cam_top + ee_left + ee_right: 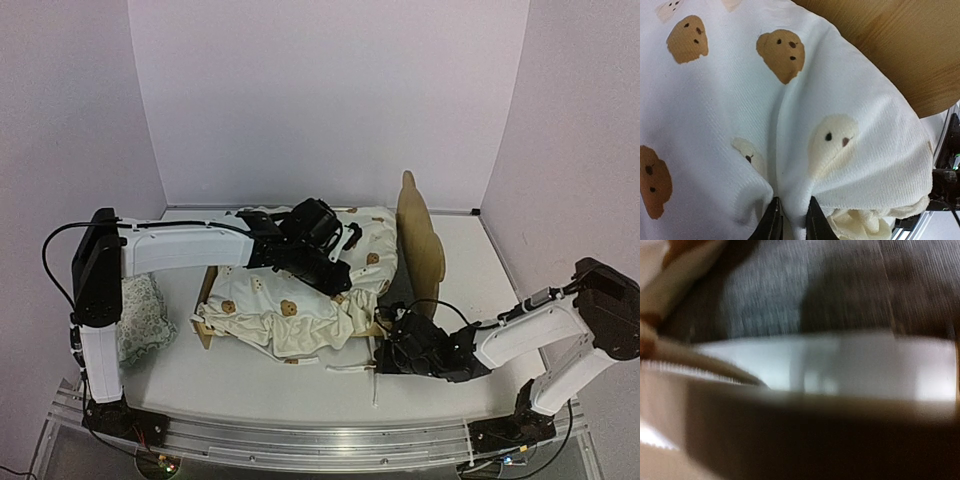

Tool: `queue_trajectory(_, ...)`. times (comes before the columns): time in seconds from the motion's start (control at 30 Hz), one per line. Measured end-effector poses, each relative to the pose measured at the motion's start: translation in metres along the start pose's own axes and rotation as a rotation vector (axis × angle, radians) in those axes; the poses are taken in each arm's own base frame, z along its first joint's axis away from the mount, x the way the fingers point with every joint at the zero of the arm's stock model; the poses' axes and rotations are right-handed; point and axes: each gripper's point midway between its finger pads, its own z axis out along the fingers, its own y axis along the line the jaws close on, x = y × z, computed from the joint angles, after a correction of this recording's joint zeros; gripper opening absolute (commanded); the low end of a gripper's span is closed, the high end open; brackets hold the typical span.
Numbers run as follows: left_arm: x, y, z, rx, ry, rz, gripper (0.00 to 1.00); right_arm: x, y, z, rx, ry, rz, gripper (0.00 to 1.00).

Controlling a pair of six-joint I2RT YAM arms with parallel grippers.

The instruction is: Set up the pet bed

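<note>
Cream bear-print cover (740, 125) fills the left wrist view. A fold of it sits pinched between the narrowly spaced fingers (771, 226) of the left gripper (792, 227). Just beyond that gripper, up and to its right, runs the plywood headboard (900, 50) of the pet bed (420, 240).

From overhead, the cover lies rumpled over most of the bed directly beneath the left gripper. Its ruffled edge and ties spill off the near side onto the table (250, 385).

The right gripper (390, 350) has its jaws closed and sits low at the bed's near corner, at the headboard end. Its wrist view is heavily blurred: the dark grey fabric base (790, 285) lies just ahead of it, with a pale band below. Whether it grips anything cannot be determined.

The bed stands upright, its footboard (208, 290) on the far side of the left gripper from the headboard. A floral pillow (143, 318) lies past the footboard, well apart from both grippers.
</note>
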Motion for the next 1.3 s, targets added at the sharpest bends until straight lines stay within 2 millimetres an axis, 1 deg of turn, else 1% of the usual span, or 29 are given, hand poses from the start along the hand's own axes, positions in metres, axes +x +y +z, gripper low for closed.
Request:
queue_trajectory(0.2, 0.006, -0.007, -0.006, -0.029, 0.01, 0.009, 0.51, 0.015, 0.001, -0.019, -0.022, 0.104, -0.017, 0.0)
queue_trajectory(0.3, 0.007, -0.011, -0.014, -0.053, 0.009, 0.016, 0.59, 0.02, 0.005, -0.029, -0.04, 0.157, -0.023, 0.0)
queue_trajectory(0.4, 0.008, -0.014, -0.025, -0.078, 0.006, 0.02, 0.67, 0.023, 0.011, -0.037, -0.06, 0.202, -0.03, 0.0)
queue_trajectory(0.43, 0.009, -0.016, -0.032, -0.091, 0.003, 0.023, 0.75, 0.024, 0.013, -0.04, -0.068, 0.218, -0.034, 0.0)
queue_trajectory(0.47, 0.008, -0.018, -0.037, -0.097, -0.001, 0.027, 0.78, 0.025, 0.015, -0.043, -0.076, 0.233, -0.039, 0.0)
queue_trajectory(0.5, 0.008, -0.019, -0.042, -0.107, -0.005, 0.028, 0.8, 0.025, 0.017, -0.047, -0.083, 0.246, -0.044, 0.0)
queue_trajectory(0.57, 0.009, -0.021, -0.052, -0.131, -0.011, 0.029, 0.78, 0.026, 0.021, -0.054, -0.101, 0.268, -0.053, 0.0)
queue_trajectory(0.63, 0.012, -0.024, -0.062, -0.157, -0.008, 0.032, 0.72, 0.026, 0.023, -0.063, -0.119, 0.287, -0.062, 0.0)
queue_trajectory(0.7, 0.017, -0.028, -0.07, -0.178, -0.003, 0.027, 0.63, 0.025, 0.026, -0.073, -0.141, 0.298, -0.073, 0.0)
queue_trajectory(0.8, 0.03, -0.034, -0.08, -0.192, 0.01, 0.018, 0.55, 0.022, 0.028, -0.087, -0.165, 0.303, -0.087, 0.0)
queue_trajectory(0.93, 0.065, -0.032, -0.087, -0.203, 0.064, -0.006, 0.52, 0.021, 0.028, -0.105, -0.196, 0.315, -0.109, 0.0)
queue_trajectory(1.0, 0.088, -0.025, -0.086, -0.219, 0.106, -0.021, 0.5, 0.023, 0.026, -0.111, -0.201, 0.329, -0.126, 0.0)
queue_trajectory(1.07, 0.11, -0.016, -0.08, -0.244, 0.15, -0.033, 0.49, 0.026, 0.021, -0.113, -0.189, 0.342, -0.143, 0.03)
queue_trajectory(1.17, 0.132, -0.004, -0.073, -0.275, 0.194, -0.045, 0.48, 0.028, 0.014, -0.112, -0.159, 0.348, -0.158, 0.2)
queue_trajectory(1.23, 0.136, -0.002, -0.069, -0.278, 0.191, -0.056, 0.45, 0.029, 0.011, -0.108, -0.136, 0.345, -0.171, 0.35)
queue_trajectory(1.27, 0.135, -0.002, -0.067, -0.274, 0.183, -0.061, 0.44, 0.029, 0.008, -0.106, -0.121, 0.346, -0.172, 0.4)
queue_trajectory(1.3, 0.135, -0.003, -0.065, -0.269, 0.173, -0.065, 0.43, 0.03, 0.006, -0.103, -0.107, 0.347, -0.183, 0.43)
